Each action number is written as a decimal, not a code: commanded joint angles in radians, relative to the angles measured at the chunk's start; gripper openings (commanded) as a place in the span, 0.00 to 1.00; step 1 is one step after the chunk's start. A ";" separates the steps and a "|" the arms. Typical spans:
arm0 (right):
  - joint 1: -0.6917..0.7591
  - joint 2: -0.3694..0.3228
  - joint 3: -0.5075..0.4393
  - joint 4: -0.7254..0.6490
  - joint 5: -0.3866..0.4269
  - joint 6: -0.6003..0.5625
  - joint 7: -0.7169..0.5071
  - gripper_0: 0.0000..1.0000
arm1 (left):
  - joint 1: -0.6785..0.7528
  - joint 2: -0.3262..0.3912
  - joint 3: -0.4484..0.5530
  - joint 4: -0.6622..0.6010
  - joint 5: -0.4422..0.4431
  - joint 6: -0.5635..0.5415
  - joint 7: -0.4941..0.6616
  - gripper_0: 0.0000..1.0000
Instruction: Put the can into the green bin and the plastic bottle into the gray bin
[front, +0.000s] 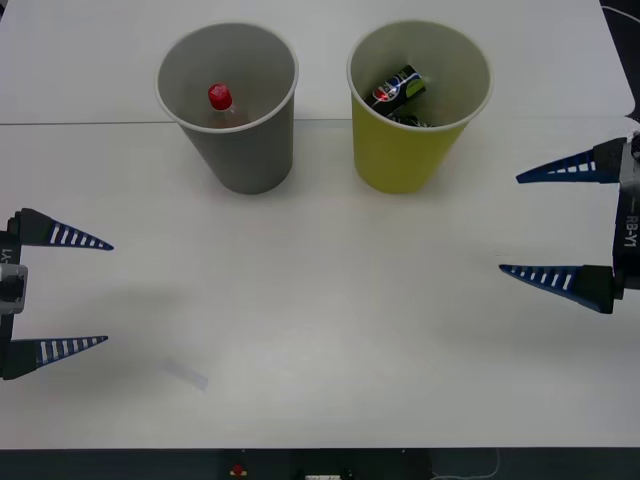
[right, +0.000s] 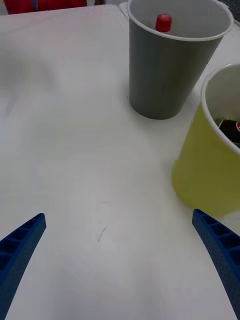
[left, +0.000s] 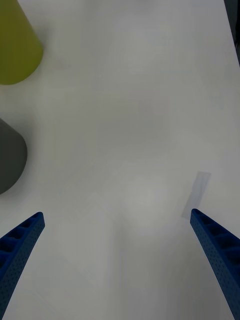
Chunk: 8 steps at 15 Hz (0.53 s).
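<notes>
Both bins stand side by side at the far part of the white table (front: 330, 320), close together but not touching. The gray bin (front: 238, 140) sits on the robot's left, and down inside it is the plastic bottle (front: 221, 103), upright, red cap showing just below the rim. From the right wrist camera that red cap pokes up against the bin's far inner wall. The green bin (front: 405, 150) is on the right, and the can (front: 398, 88) lies tilted inside it, dark body with the round logo facing up.

The left gripper (front: 108, 293) hangs at the table's left edge, nearer the robot than the bins, fingers spread wide, nothing between them, well apart from the gray bin. The right gripper (front: 508, 223) is over at the right edge, also gaping wide and empty, pointing inward, its upper finger level with the green bin's base and near it without touching.

A small clear strip of tape (front: 186, 374) lies flat on the table, near the left gripper's lower finger.
</notes>
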 joint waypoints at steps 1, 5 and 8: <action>0.065 0.019 -0.030 -0.001 0.001 -0.008 0.068 1.00 | 0.000 0.000 0.000 0.000 0.000 0.000 0.000 1.00; 0.095 0.061 -0.042 0.000 -0.001 -0.013 0.084 1.00 | 0.000 0.000 0.000 0.000 0.000 0.000 0.000 1.00; 0.105 0.069 -0.042 0.000 0.001 -0.013 0.084 1.00 | 0.000 0.000 0.000 0.000 0.000 0.000 0.000 1.00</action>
